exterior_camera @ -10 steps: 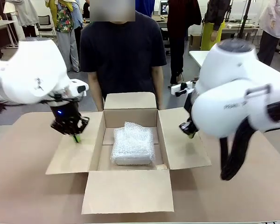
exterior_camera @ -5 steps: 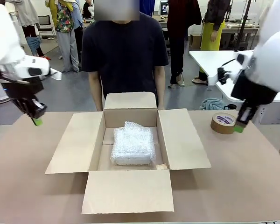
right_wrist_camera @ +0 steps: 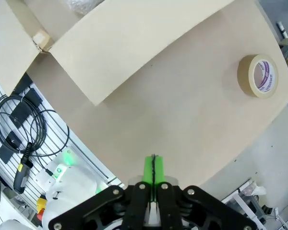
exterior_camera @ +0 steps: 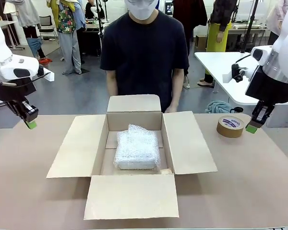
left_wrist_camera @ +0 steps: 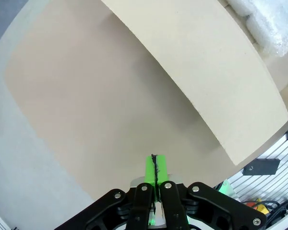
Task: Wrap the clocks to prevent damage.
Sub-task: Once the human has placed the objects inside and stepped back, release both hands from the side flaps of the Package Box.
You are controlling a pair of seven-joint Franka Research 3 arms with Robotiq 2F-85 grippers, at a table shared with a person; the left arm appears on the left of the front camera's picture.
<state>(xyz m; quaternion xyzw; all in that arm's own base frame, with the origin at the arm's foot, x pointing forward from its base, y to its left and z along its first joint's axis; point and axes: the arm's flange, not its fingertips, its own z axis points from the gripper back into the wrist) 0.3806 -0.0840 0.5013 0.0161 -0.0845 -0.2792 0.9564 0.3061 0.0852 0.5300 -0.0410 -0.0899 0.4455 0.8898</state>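
Bubble-wrapped bundle lies inside the open box. Left fingers and right fingers hang pressed together, empty, either side — I'd fold the flaps lightly, never pressing the bundle

A bubble-wrapped bundle lies flat on the floor of an open cardboard box at the middle of the desk. It is a rounded, roughly rectangular packet of clear, whitish bubble wrap, longer from near to far than from left to right, and fully covered, so what is inside cannot be made out. A crumpled fold of wrap stands up at its far end. It sits centred between the box's left and right walls, closer to the near wall than the far one.
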